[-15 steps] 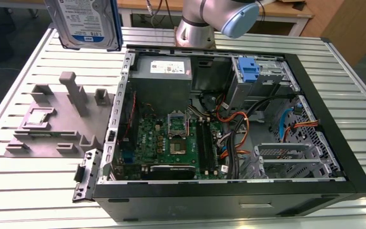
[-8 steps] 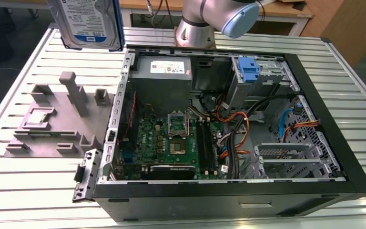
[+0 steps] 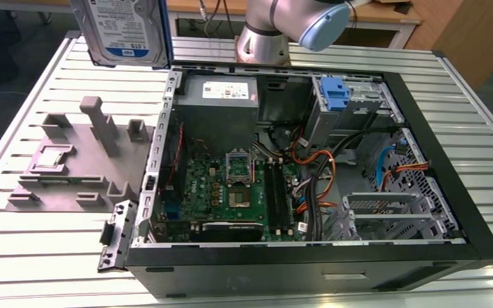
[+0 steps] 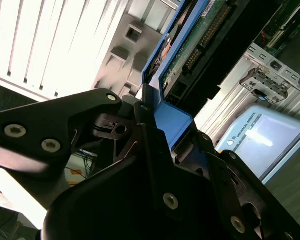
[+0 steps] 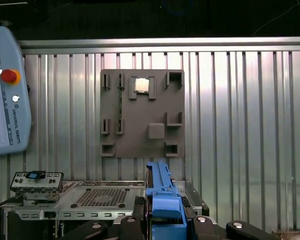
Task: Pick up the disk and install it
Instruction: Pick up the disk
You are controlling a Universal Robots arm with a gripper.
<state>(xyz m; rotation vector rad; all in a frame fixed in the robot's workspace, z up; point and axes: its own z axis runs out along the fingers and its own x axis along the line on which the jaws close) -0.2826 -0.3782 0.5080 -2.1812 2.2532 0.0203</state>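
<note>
Blue-railed, one disk [image 3: 122,32] is held upright, gripped along its edge by the closed claw [image 4: 170,125], and is lifted clear of the slatted metal surface [image 3: 41,256] toward its corner at the exterior view's upper left. One open computer case [image 3: 272,273] and one grey fixture plate [image 3: 58,173] are seen resting on it.

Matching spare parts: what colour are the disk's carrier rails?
Blue; the disk shows them best in the first wrist view.
</note>
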